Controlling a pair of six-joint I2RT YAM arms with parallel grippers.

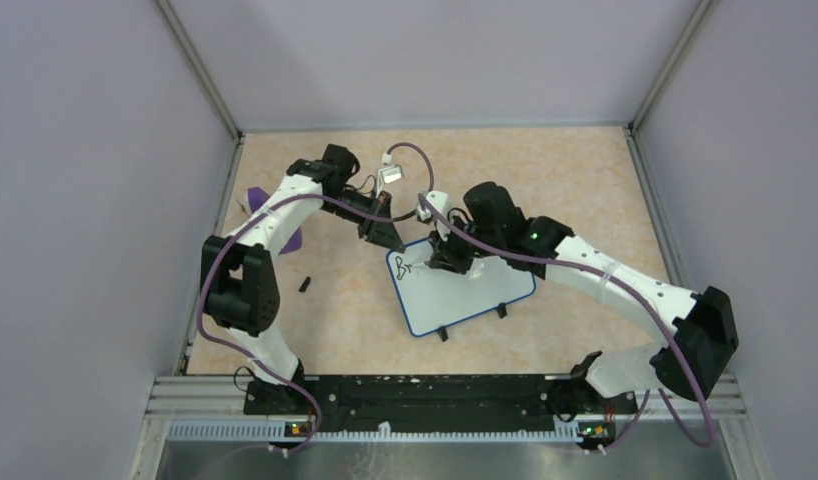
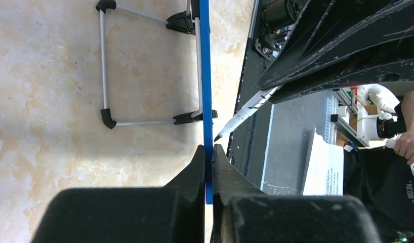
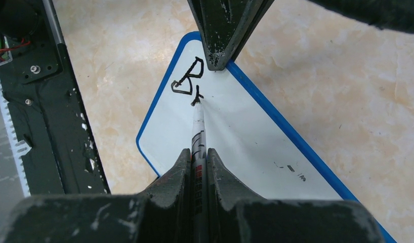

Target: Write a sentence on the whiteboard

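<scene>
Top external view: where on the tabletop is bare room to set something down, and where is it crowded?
Free: the far-right corner between the walls and the white right arm; the near-left patch between the white left arm and the blue-framed white whiteboard. Crowded: the board's far corner, where left hand and right hand meet.

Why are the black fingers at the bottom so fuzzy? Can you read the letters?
Right wrist view: the right gripper, holding the marker, blurs near the lens; the letters on the whiteboard look sharp. Left wrist view: the left gripper, pinching the board's edge, blurs too. Top view: even light, letters tiny.
</scene>
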